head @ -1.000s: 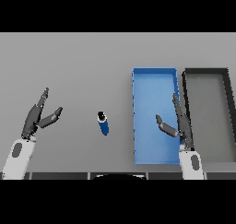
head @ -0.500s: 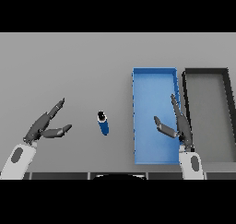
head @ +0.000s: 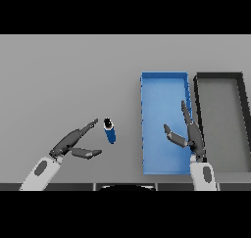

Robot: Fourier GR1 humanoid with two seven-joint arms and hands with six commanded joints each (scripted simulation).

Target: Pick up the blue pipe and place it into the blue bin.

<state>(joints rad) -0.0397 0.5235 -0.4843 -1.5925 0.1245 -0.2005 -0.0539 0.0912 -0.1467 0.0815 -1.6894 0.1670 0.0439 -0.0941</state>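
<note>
Bins stand side by side on the grey bench at the right of the frame. The blue bin is a long open tray running from mid-height down to the lower right; nothing lies inside it. The dark bin sits just beside it on the right, their long walls close together, and it too holds nothing.

The blue pipe stands upright on the bench left of centre, a short cylinder with its dark open end facing up, well apart from the blue bin's left wall. Bare bench surface lies between pipe and bin.

The left hand shows at the lower left, reaching toward the pipe. Its fingers are straight and spread from the thumb, which points right below them. The longest fingertip is just beside the pipe's upper end; contact cannot be confirmed. The hand holds nothing.

The right hand shows at the lower right, over the blue bin's right side, fingers extended up-frame and thumb out to the left, relaxed and holding nothing.
</note>
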